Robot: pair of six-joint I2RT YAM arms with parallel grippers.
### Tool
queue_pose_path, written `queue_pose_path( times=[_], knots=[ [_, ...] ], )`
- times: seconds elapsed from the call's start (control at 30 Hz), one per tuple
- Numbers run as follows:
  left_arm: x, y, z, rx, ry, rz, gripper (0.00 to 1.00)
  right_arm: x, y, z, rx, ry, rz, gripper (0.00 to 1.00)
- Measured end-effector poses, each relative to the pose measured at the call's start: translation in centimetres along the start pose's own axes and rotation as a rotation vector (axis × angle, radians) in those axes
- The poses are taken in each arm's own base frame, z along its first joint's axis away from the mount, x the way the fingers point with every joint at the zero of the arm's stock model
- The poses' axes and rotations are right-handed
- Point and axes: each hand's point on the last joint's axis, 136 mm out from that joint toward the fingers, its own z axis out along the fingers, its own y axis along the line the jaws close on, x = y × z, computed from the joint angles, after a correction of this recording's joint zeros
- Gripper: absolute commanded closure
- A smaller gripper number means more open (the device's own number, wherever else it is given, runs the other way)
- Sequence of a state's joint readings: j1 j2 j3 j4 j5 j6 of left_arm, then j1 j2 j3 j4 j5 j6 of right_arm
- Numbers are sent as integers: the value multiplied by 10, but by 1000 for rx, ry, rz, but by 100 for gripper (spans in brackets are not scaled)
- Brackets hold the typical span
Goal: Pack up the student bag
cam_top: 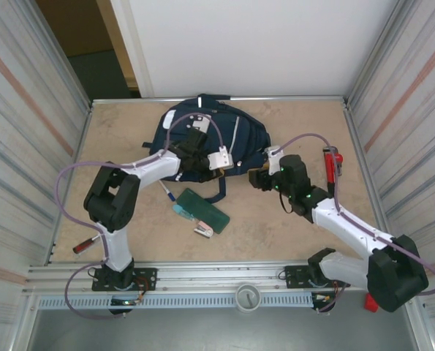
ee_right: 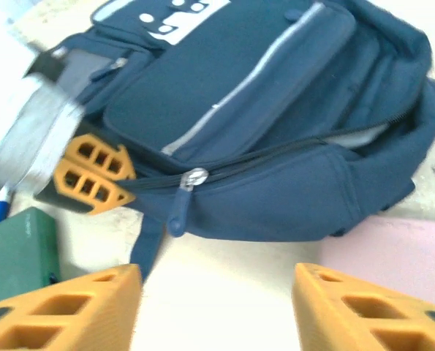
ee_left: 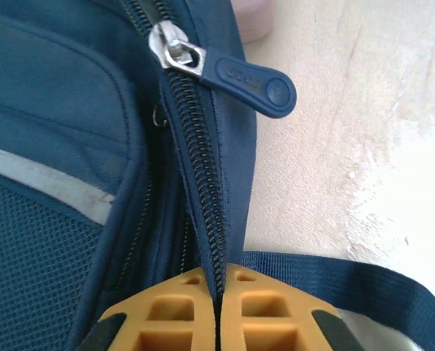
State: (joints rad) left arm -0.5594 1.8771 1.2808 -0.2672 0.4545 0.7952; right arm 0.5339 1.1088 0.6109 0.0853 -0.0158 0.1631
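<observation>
We see the student bag [cam_top: 202, 135] lying flat on the desk [cam_top: 297, 219], against the middle of the far edge, its front pockets facing up. Our left pincer [ee_left: 217, 316] is pressed together on the bag's near side, its orange fingers [ee_left: 166, 322] pinching the zipper track and the navy fabric around it. Just beyond the fingers, the track runs closed up to the metal slider [ee_left: 175, 50], whose blue pull tab [ee_left: 252, 82] hangs out over the bare desk. A light reflective stripe [ee_left: 49, 183] crosses the pocket beside the zipper. Our right pincer [ee_right: 213, 307] hovers over the desk near the bag's right side, fingers spread wide with nothing between them. A green case [cam_top: 205, 210] lies between the bag and the near edge, and a red tool [cam_top: 333, 164] lies towards the right edge.
</observation>
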Motion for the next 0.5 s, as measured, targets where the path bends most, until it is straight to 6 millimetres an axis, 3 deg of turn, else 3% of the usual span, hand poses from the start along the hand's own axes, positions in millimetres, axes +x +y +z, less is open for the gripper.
queue_pose_path(
  times=[0.27, 0.5],
  knots=[
    [-7, 1, -19, 87, -51, -86, 99, 11, 11, 10, 92, -34, -359, 35],
    [-16, 8, -37, 126, -87, -132, 99, 25, 23, 35, 148, -27, -681, 38]
  ],
)
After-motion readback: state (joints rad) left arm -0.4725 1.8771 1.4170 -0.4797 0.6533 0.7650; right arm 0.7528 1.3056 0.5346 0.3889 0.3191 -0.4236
